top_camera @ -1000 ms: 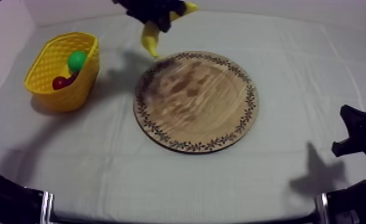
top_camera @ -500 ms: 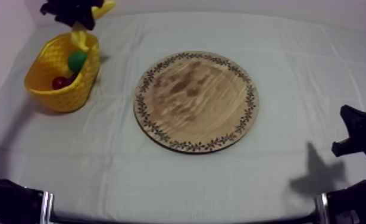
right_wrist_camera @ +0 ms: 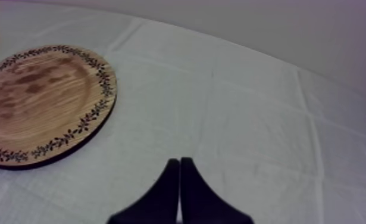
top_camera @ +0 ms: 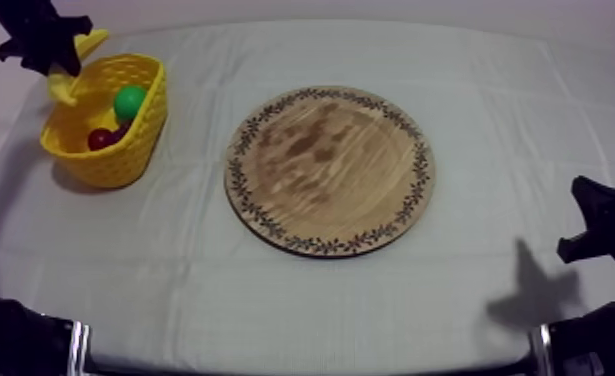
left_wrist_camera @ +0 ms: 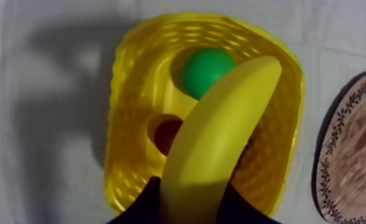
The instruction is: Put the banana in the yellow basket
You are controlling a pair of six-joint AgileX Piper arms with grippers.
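My left gripper (top_camera: 51, 55) hangs above the far left rim of the yellow basket (top_camera: 141, 125), shut on the banana (top_camera: 66, 82). From the left wrist the banana (left_wrist_camera: 221, 137) reaches out from between my fingers over the basket (left_wrist_camera: 125, 89), with a green ball (left_wrist_camera: 206, 70) and a small red fruit (left_wrist_camera: 168, 132) lying inside below it. The round wooden board (top_camera: 329, 170) lies bare at the table's middle. My right gripper (top_camera: 596, 225) rests at the right edge; its fingers (right_wrist_camera: 172, 186) lie together as a narrow wedge, near the board (right_wrist_camera: 39, 104).
The green ball (top_camera: 129, 102) and the small red fruit (top_camera: 100, 138) sit in the basket. The board's patterned rim (left_wrist_camera: 328, 179) lies just beside the basket. Grey-white cloth (top_camera: 271, 300) covers the table around both.
My left gripper has carried the banana leftward from over the board's far edge to above the basket's far left rim. The right arm has stayed still.
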